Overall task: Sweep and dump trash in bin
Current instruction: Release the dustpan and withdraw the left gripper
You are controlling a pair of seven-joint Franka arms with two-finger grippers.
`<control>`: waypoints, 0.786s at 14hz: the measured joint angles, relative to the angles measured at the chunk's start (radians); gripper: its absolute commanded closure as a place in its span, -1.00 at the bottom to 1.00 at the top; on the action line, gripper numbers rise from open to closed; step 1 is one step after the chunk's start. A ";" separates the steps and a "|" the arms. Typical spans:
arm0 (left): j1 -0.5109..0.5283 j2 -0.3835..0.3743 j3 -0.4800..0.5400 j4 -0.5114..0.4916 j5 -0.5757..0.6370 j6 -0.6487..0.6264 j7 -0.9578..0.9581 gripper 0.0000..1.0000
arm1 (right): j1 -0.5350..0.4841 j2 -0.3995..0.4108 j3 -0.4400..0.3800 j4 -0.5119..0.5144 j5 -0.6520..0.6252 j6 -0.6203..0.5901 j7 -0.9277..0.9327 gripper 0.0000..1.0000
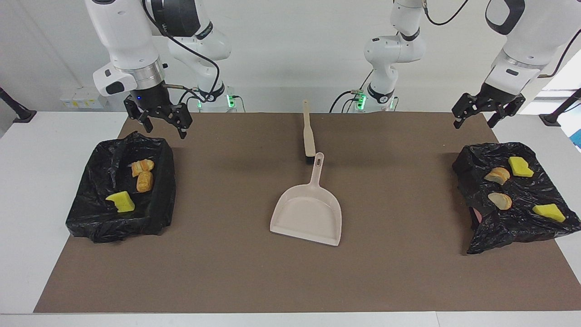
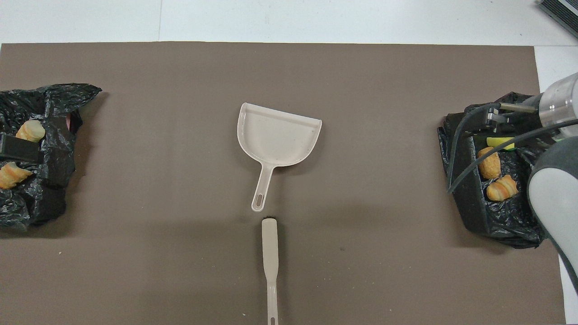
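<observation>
The trash lies in two black-bag-lined bins. The bin (image 1: 91,218) at the right arm's end holds two bread lumps (image 1: 145,181) and a yellow sponge piece (image 1: 120,201). The bin (image 1: 513,227) at the left arm's end holds two sponge pieces (image 1: 520,166) and two bread lumps (image 1: 500,200). My right gripper (image 1: 165,131) is open and empty, in the air over its bin. My left gripper (image 1: 474,122) is open and empty, raised over its bin. The overhead view shows bread (image 2: 489,165) in the right-end bin (image 2: 465,198).
A beige dustpan (image 1: 308,213) lies mid-table on the brown mat (image 1: 408,272), handle toward the robots. A beige brush (image 1: 308,131) lies nearer to the robots, in line with that handle. Both show in the overhead view: dustpan (image 2: 277,135), brush (image 2: 270,262).
</observation>
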 measured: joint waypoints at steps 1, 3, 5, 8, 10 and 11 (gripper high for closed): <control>0.000 0.000 0.000 0.000 0.000 -0.004 0.000 -1.00 | 0.000 0.000 0.000 0.000 0.000 0.000 0.000 -1.00; 0.000 0.000 0.000 0.000 0.000 -0.007 0.000 -1.00 | 0.000 0.000 0.000 0.000 0.000 0.000 0.000 -1.00; 0.000 0.000 -0.001 -0.001 0.000 -0.010 0.000 -1.00 | 0.000 0.000 0.002 0.000 0.000 0.000 0.000 -1.00; 0.000 0.000 -0.001 -0.004 0.000 -0.015 0.000 -1.00 | 0.000 0.000 0.004 0.000 0.000 0.000 0.000 -1.00; 0.000 -0.001 -0.001 -0.004 0.000 -0.016 0.000 -1.00 | 0.000 0.000 0.005 0.000 0.000 0.000 0.000 -1.00; 0.000 -0.001 -0.001 -0.004 0.000 -0.016 0.000 -1.00 | 0.000 0.000 0.005 0.000 0.000 0.000 0.000 -1.00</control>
